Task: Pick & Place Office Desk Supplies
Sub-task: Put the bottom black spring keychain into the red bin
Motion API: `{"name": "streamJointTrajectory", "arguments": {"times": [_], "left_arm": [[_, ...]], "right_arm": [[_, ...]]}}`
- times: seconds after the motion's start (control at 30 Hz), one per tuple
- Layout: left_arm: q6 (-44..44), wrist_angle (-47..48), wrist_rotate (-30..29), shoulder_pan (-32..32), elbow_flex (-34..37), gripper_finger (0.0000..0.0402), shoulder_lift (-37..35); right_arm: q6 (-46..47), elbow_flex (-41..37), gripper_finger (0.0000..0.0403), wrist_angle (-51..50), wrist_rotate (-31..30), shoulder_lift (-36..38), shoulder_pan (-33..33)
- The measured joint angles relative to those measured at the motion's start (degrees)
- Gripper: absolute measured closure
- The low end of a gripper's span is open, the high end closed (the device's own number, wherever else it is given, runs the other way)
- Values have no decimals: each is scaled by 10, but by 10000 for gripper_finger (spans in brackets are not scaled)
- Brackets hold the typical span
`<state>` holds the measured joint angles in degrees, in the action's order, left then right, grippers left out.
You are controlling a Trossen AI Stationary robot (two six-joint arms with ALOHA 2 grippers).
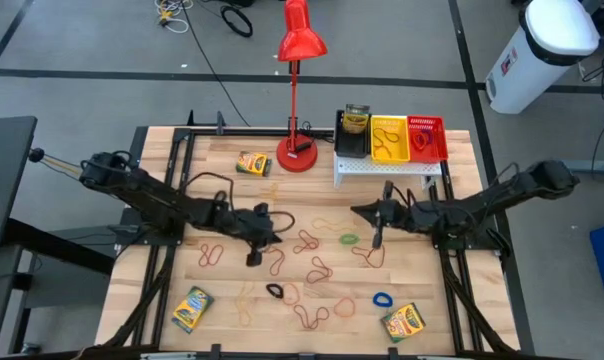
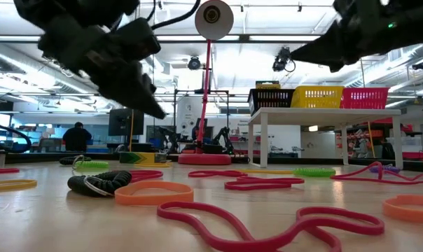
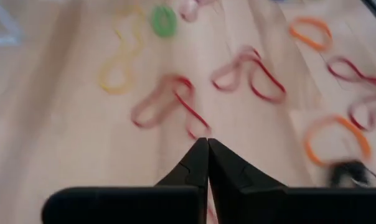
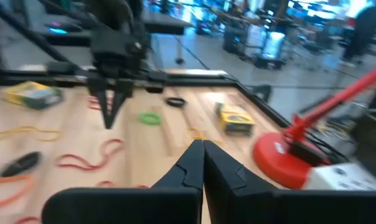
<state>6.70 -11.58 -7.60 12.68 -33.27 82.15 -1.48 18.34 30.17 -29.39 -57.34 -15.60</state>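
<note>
Many rubber bands (image 1: 312, 268) lie loose on the wooden table: red, orange, tan, green (image 1: 349, 240), blue (image 1: 382, 299) and black (image 1: 274, 291). Three crayon boxes lie flat (image 1: 253, 163) (image 1: 192, 308) (image 1: 403, 322). The black (image 1: 354, 140), yellow (image 1: 387, 140) and red (image 1: 426, 140) mesh bins stand on a small white shelf. My left gripper (image 1: 253, 258) (image 3: 206, 142) is shut above the table's middle, and a red band (image 3: 169, 102) lies just past its tips. My right gripper (image 1: 377, 240) (image 4: 202, 143) is shut and hovers right of centre near the green band.
A tall red desk lamp (image 1: 297, 150) stands at the far middle, its base beside the white shelf (image 1: 387, 167). A black frame (image 1: 182, 150) runs along the table's edges. Bands also lie in the yellow bin. Bare wood shows at the near left (image 1: 142, 280).
</note>
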Motion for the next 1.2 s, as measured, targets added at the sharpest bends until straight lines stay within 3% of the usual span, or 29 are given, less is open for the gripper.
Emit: {"name": "streamJointTrajectory", "arguments": {"times": [0.13, 0.33, 0.53, 0.73, 1.0, 1.2], "left_arm": [[39, 52, -29, 53, -14, 364, 9], [58, 51, -45, 127, -40, 293, 51], [13, 52, -78, 183, -79, 243, 123], [-26, 51, -105, 207, -111, 236, 177], [-14, 56, -79, 208, -117, 245, 192], [16, 63, -131, 194, -117, 243, 192]], "right_arm": [[-1, -13, 391, 30, 0, 0, -34], [0, -17, 384, 34, -11, -7, -66], [5, -17, 398, 38, -16, -35, -74], [12, -17, 387, 68, -16, -75, -73], [12, -17, 388, 80, -16, -92, -73], [12, -17, 398, 83, -15, -92, -73]]}}
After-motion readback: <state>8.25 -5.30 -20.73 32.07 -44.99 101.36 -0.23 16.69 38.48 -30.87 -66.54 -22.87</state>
